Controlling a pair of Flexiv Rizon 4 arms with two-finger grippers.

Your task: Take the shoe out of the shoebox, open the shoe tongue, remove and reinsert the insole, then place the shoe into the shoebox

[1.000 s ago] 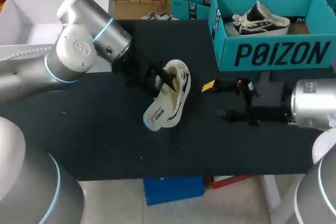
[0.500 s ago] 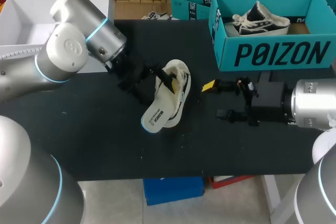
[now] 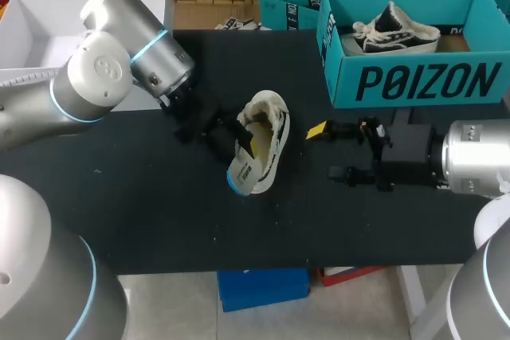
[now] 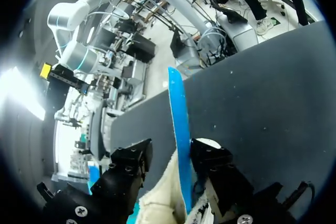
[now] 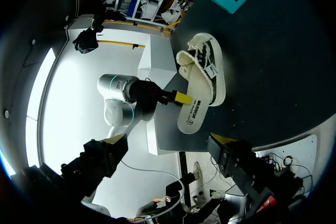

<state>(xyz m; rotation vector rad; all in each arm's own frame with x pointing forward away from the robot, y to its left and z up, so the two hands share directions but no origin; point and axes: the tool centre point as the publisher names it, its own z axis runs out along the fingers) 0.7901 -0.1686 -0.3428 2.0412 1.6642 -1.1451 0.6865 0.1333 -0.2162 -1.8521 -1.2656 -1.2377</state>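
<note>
A cream shoe (image 3: 267, 129) with a black side lies mid-table. Its white, blue-edged insole (image 3: 241, 174) sticks out of the heel end. My left gripper (image 3: 239, 139) is at the shoe's opening. In the left wrist view the insole (image 4: 178, 140) stands edge-on between the fingers (image 4: 128, 166), against one of them, with a gap to the other. The fleece lining (image 4: 160, 203) shows below. My right gripper (image 3: 327, 149) hangs open just right of the shoe and holds nothing. The right wrist view shows the shoe (image 5: 202, 74) ahead of the right gripper (image 5: 168, 139).
The teal shoebox (image 3: 414, 81) stands at the back right with another shoe (image 3: 394, 31) inside. A second teal box (image 3: 288, 4) is behind it. A white open box (image 3: 48, 25) sits at the back left, by my left arm.
The insole has slid further into the shoe, and its free end has shifted right. My left gripper's fingers now stand at the shoe's opening. The right arm has stayed still.
</note>
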